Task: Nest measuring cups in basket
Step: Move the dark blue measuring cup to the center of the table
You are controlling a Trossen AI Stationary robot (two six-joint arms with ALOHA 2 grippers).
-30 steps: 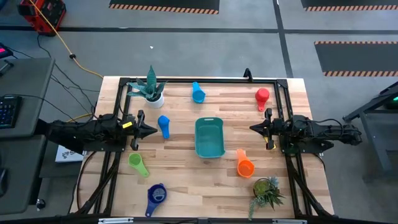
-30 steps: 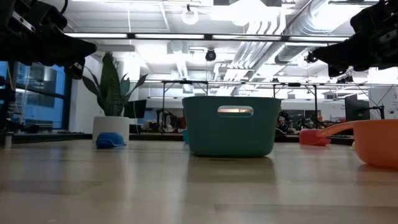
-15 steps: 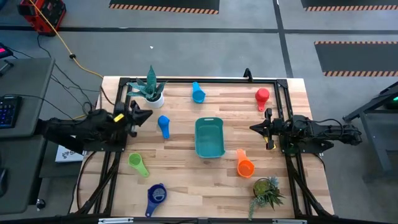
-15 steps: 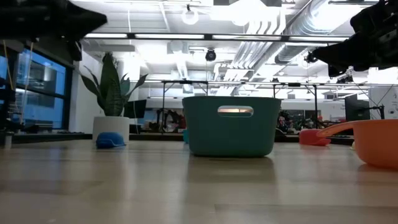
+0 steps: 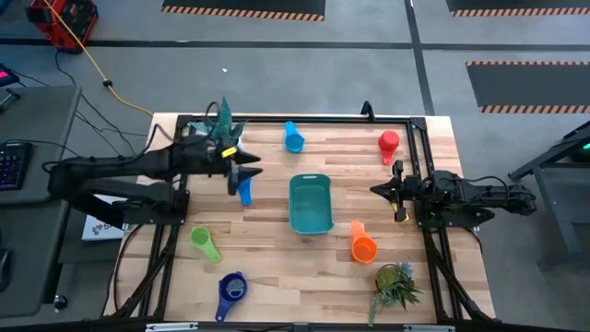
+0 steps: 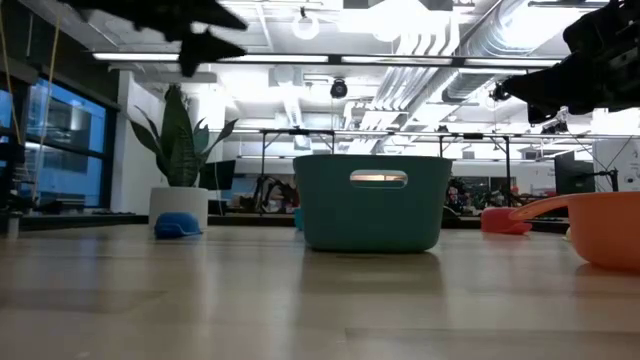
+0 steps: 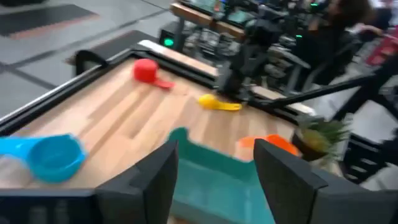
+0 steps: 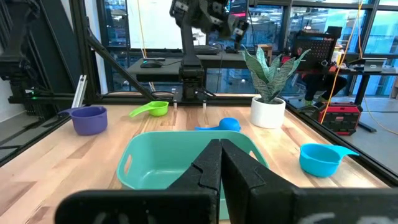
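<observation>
The teal basket (image 5: 311, 204) stands in the middle of the table. Cups lie around it on the wood: blue (image 5: 243, 189), light blue (image 5: 293, 140), red (image 5: 389, 142), orange (image 5: 363, 243), green (image 5: 204, 243) and dark blue (image 5: 230, 289). A yellow cup (image 7: 219, 103) lies by the right arm's base. My left gripper (image 5: 251, 171) hangs open in the air over the blue cup, pointing at the basket (image 7: 205, 180), with nothing between its fingers. My right gripper (image 8: 219, 162) is shut and waits at the table's right side, pointing at the basket.
A potted plant in a white pot (image 5: 224, 134) stands at the far left, close behind my left arm. A second small plant (image 5: 396, 284) stands at the near right. Black frame rails run along the table's left, right and far edges.
My left gripper has risen from its resting place at the table's left side. It has swung toward the right and a little toward the far edge, and it now hangs over the blue cup. Its fingers have opened. No cup has moved.
</observation>
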